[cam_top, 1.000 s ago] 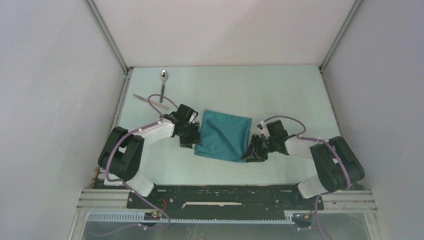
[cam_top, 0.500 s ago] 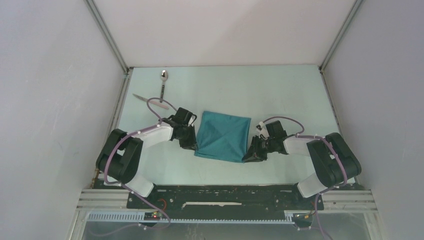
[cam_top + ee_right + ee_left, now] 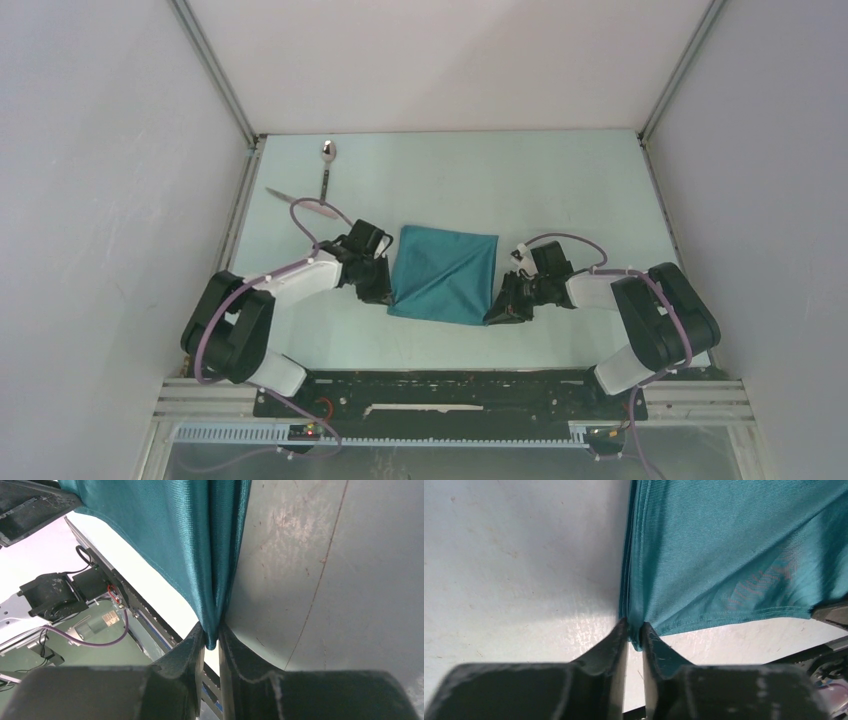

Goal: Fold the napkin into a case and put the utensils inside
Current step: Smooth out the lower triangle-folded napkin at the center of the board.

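The teal napkin [image 3: 443,272] lies in the middle of the table, roughly square. My left gripper [image 3: 383,292] is shut on its near left corner, where teal cloth [image 3: 704,555] is pinched between the fingertips [image 3: 621,630]. On the other side my right gripper [image 3: 497,312] is shut on the near right corner, the napkin's corner gathered in its tips. A shiny spoon [image 3: 326,165] and a slim knife [image 3: 300,201] lie at the far left of the table, apart from both grippers.
White walls close in the table on the left, back and right. A metal rail [image 3: 450,395] with the arm bases runs along the near edge. A purple cable [image 3: 310,215] from the left arm loops near the knife.
Both grippers have closed on the napkin's near corners. The left gripper has moved slightly toward the near edge of the table, and the napkin's near edge has shifted slightly.
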You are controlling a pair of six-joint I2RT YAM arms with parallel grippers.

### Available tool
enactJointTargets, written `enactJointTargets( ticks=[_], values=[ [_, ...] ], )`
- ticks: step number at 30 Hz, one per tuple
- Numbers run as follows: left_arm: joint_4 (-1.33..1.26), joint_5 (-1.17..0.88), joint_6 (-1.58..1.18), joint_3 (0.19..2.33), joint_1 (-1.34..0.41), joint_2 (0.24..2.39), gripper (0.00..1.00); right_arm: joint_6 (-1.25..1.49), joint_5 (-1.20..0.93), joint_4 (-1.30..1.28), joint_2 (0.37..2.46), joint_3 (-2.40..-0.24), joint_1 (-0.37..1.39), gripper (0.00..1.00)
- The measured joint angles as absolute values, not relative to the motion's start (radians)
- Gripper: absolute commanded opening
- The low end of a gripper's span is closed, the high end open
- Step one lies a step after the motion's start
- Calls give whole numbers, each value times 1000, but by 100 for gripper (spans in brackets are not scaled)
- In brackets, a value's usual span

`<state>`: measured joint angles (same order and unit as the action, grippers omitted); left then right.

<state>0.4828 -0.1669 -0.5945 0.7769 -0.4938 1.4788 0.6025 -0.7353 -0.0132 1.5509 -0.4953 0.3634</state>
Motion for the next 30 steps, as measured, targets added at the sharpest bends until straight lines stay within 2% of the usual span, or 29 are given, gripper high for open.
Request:
enactJointTargets(
  ticks=[3,6,8,10,14,18,22,24,28,30],
  values=[
    [484,-167,-601,769,-501,1477,5,603,-738,-11,1551,-495,363,25],
    [485,-168,-603,759,-507,1477,3,602,-738,-11,1551,-495,363,25],
    [488,-167,-603,756,-509,1477,5,599,-738,-13,1550,-495,364,25],
    [496,-163,-603,756,-513,1471,12,596,-737,-17,1548,-495,364,24],
    [512,-160,-605,756,-525,1439,32,588,-735,-21,1546,-496,364,27],
    [527,-160,-606,756,-530,1434,52,587,-738,-28,1540,-496,365,42],
    [590,-120,-595,779,-532,1428,63,571,-710,-88,1475,-497,367,58],
    [628,-87,-590,815,-532,1417,65,553,-671,-153,1418,-501,362,62],
    [654,-39,-592,913,-532,1372,64,513,-607,-264,1333,-558,300,64],
    [621,-34,-598,954,-531,1359,53,503,-593,-282,1334,-606,268,63]
  ],
)
